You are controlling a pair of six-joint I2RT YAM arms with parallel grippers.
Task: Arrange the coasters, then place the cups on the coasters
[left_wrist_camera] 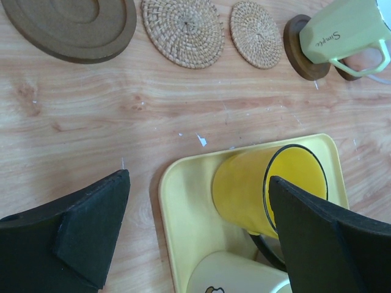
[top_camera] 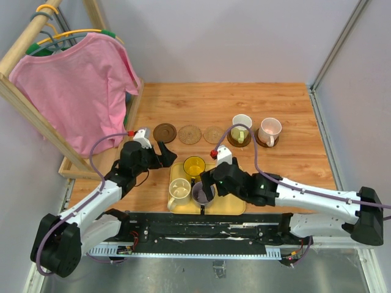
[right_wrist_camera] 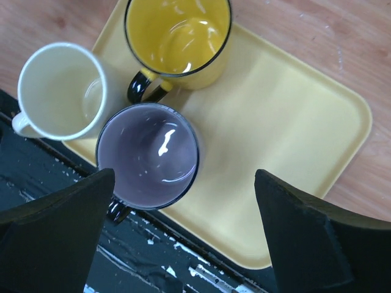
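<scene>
Top view: coasters sit in a row on the wood table (top_camera: 287, 171). From left there's the bare dark coaster (top_camera: 165, 132), the 1st woven coaster (top_camera: 190, 134) and the 2nd woven coaster (top_camera: 214, 134), all empty. Next come 2 more dark discs carrying the pale green cup (top_camera: 242, 124) and the pink cup (top_camera: 269, 129). The other 3 cups stand on the yellow tray (top_camera: 238, 207): yellow cup (top_camera: 195, 166), cream cup (top_camera: 179, 190), purple cup (top_camera: 201, 192). Left wrist view: the left gripper (left_wrist_camera: 198, 177) is spread wide w/ nothing pinched, above the tray corner beside the yellow cup. The woven discs look like coiled rattan, rough and grippy, while the dark one is smooth w/ a turned ring. Right wrist view: the right gripper (right_wrist_camera: 183, 177) is also spread and holds nothing, w/ the purple cup below and betw. its fingers. The cups are glossy w/ loop handles, the yellow and purple ones w/ thin dark rims, prob. light but rigid, slippery and chippable. Best hold, I'd say, is a pinch across the wall at the rim, opposite the handle, since the 3 cups crowd close together.
</scene>
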